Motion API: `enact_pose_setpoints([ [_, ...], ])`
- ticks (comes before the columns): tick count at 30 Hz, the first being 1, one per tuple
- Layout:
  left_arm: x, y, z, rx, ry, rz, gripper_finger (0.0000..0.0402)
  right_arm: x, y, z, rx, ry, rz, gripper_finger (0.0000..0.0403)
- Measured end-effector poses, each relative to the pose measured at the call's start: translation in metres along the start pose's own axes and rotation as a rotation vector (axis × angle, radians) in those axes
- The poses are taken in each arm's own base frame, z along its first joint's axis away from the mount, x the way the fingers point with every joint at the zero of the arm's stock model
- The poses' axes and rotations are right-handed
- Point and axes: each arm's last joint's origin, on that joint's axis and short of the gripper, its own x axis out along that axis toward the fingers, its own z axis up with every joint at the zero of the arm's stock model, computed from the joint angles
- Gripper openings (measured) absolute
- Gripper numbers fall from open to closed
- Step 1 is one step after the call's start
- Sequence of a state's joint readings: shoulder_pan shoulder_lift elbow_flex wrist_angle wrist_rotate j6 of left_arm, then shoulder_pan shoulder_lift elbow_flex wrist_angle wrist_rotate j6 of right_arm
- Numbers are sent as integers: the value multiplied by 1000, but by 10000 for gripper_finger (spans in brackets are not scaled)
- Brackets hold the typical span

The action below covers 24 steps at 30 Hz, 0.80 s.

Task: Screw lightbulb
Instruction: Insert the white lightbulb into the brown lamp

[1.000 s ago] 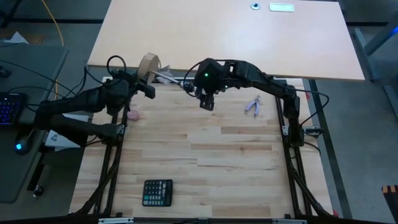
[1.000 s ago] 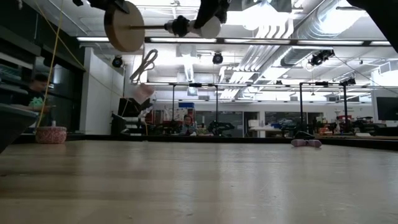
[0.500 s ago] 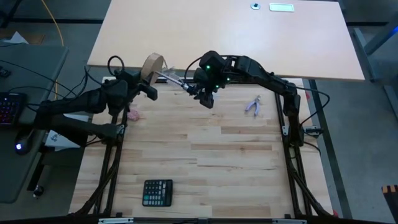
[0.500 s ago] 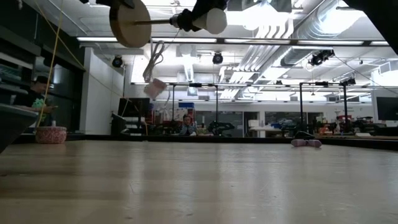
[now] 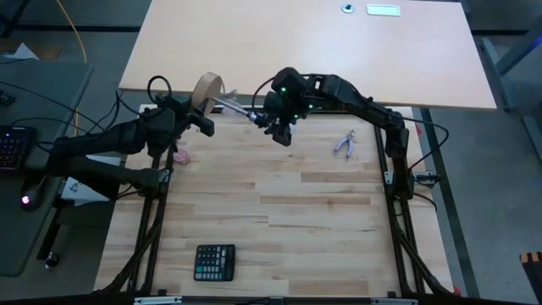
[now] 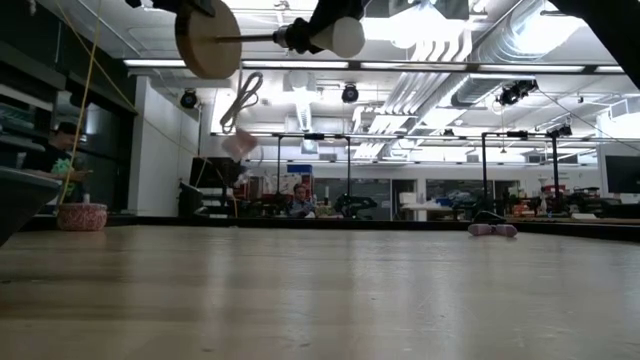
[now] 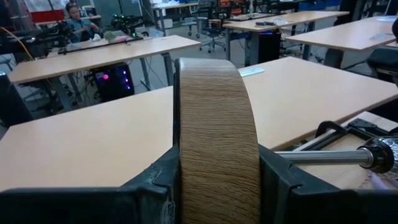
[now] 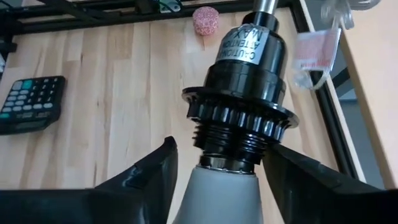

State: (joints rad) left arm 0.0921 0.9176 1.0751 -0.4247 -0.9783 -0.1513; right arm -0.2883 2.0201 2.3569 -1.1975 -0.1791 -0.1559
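- The lightbulb is held up in the air, well above the wooden table, with its screw base pushed into the black socket.
- The right gripper is clamped on the lightbulb, one dark finger on each side of the white glass just behind the socket.
- The socket sits at the end of a thin metal rod that runs sideways to a round wooden disc.
- The left gripper is closed on the wooden disc, gripping it edge-on, on the side of the socket away from the right gripper.
- On the table below the socket lie a pink ball and, farther off, a black calculator.
- A small tagged wrapper dangles beneath the disc, beside the socket.
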Motion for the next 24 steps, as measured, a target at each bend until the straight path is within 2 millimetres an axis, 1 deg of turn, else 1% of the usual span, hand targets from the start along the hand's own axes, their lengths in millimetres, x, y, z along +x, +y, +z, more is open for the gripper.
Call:
enact_pose_setpoints([
  [6, 0, 0, 0, 6, 3, -5, 122, 0, 1, -1, -5, 13, -22, 267],
  [9, 0, 0, 0, 6, 4, -11, 122, 1, 1, 3, -46, -15, -94, 279],
  [13, 1, 0, -1, 14, 8, 0, 122, 1, 1, 4, -68, -5, -166, 284],
  [20, 2, 2, -3, 30, 24, 26, 122, 1, 3, 5, -75, -13, -178, 284],
  [24, 5, 7, -7, 40, 52, 68, 122, -4, 5, 6, -90, -27, -186, 284],
])
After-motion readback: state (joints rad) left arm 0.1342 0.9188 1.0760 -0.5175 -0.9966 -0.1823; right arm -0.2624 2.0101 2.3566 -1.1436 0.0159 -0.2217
